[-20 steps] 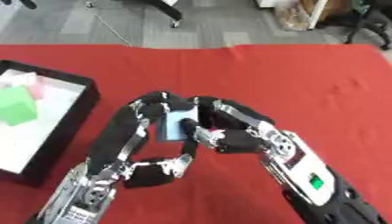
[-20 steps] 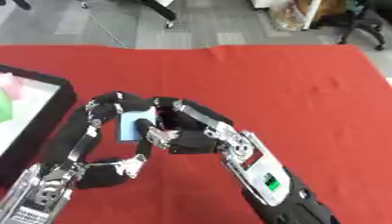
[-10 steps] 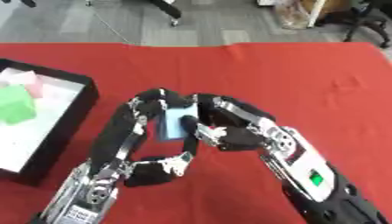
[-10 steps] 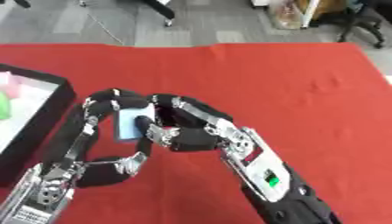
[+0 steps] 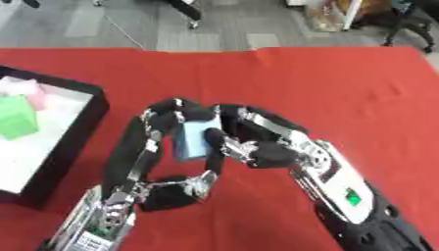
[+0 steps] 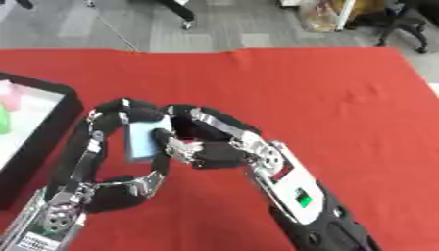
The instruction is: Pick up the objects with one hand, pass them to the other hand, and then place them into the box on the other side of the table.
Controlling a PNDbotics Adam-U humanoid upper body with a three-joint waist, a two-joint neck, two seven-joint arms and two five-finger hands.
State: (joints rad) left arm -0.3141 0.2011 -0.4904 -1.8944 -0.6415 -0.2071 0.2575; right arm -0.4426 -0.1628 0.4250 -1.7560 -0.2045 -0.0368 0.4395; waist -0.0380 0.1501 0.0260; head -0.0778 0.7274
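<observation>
Both hands meet over the red table [image 5: 343, 88] just below frame centre, a light blue flat block [image 5: 194, 139] held upright between them. Left hand [image 5: 163, 122] comes up from the 7 o'clock corner on a long black and silver arm, wrist bent, fingers arched over the top of the block with their tips along its top edge, thumb [image 5: 199, 179] curling in low at 6 o'clock of the block; block sits inside that curl. Right hand [image 5: 253, 144] enters from the 5 o'clock corner, forearm carrying a white panel with a small green mark [image 5: 353, 196], fingers curled in from 3 o'clock and touching the block's near face and right edge. Both hands on the block; which one bears it cannot be told. Block held clear of the cloth, its long side roughly vertical, tilted slightly. Black box [image 5: 90, 110] with a white floor sits at 9 o'clock, well apart from the hands, its right wall nearest them. Inside it, a green block [image 5: 17, 123] at the left edge and a pale pink piece [image 5: 33, 93] just beyond it toward 12 o'clock; touching or not, cannot tell. Grey floor [image 5: 129, 24] lies past the table's far edge at 12 o'clock.
</observation>
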